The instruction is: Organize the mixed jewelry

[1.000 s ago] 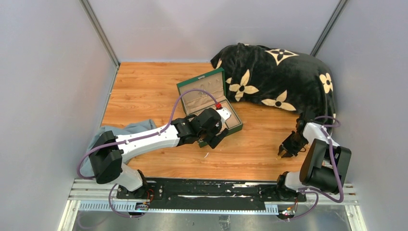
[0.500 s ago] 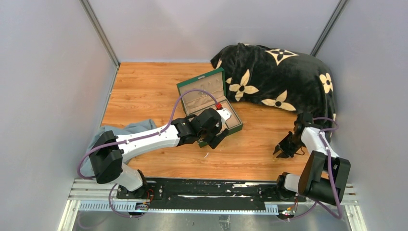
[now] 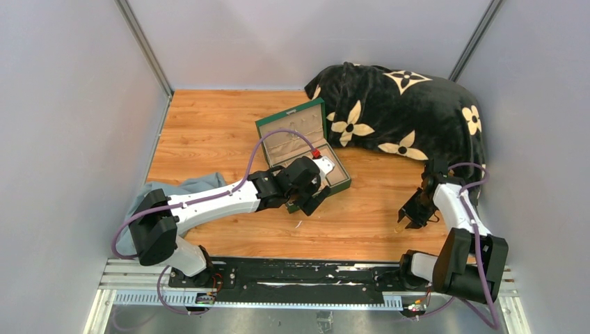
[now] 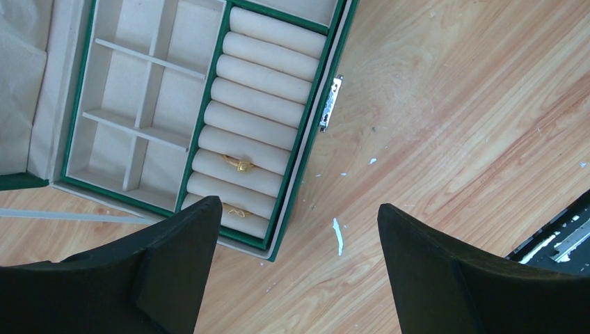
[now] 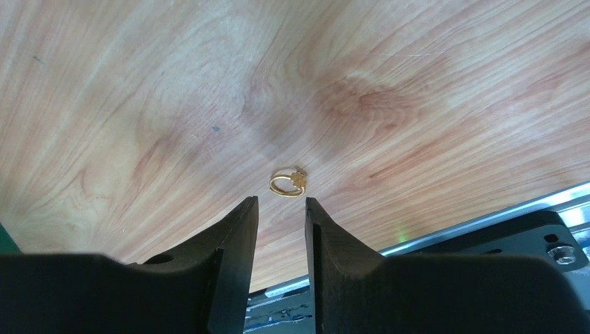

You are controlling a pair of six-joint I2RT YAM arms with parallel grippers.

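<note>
From above, the left arm stretches low over the worktop, its claw at the open green box. The right arm is folded, its claw tipped down.

The left wrist view shows that claw spread wide and empty, with two boxed rings in the roll slots.

In the right wrist view, the claw is narrowly apart and empty. A loose gold ring lies just beyond its tips.

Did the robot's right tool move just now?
Yes, a little. In the top view the right tool slid slightly left, away from the right wall and toward the green box. It hangs just short of the gold ring.
</note>
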